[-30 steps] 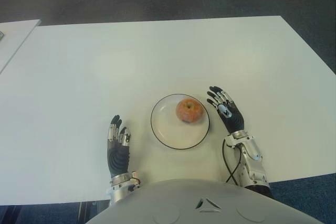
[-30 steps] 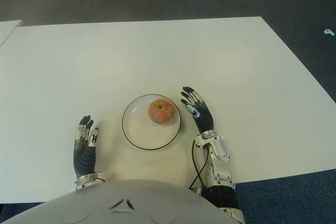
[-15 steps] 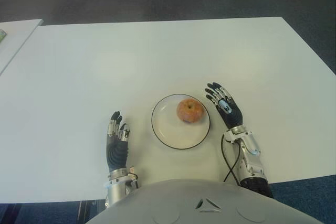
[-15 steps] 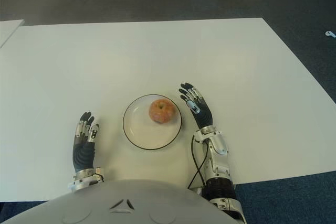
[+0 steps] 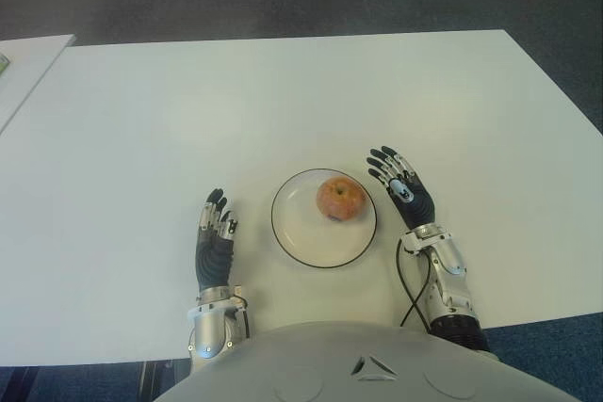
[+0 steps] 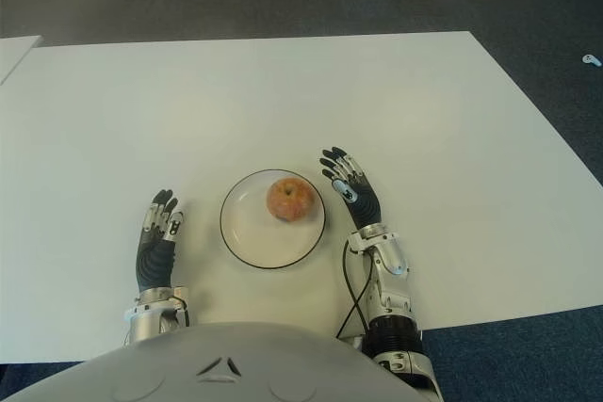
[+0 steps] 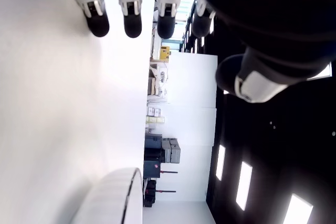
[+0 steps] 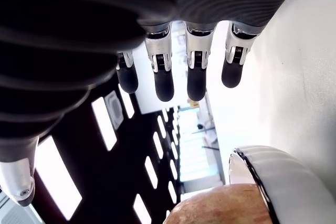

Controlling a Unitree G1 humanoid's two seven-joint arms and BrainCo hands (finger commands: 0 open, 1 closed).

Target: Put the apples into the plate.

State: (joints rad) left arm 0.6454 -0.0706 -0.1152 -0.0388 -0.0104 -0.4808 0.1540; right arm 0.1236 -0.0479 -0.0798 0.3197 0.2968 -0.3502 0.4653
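an apple (image 6: pixel 289 199) sits in the plate (image 6: pixel 247 242), toward its far right part, on the white table (image 6: pixel 283 101). the right hand (image 6: pixel 352 193) is just right of the plate, fingers spread and empty; the left hand (image 6: pixel 156 242) is left of it, fingers extended.

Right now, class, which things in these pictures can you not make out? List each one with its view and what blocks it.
- Apple in the right wrist view: mostly cut off by the picture edge.
- Plate in the left wrist view: only one rim shows, the rest is cut off.
- Robot's elbows in the eye views: hidden behind its own chest.
- Small green thing in the left eye view: cut off at the edge.
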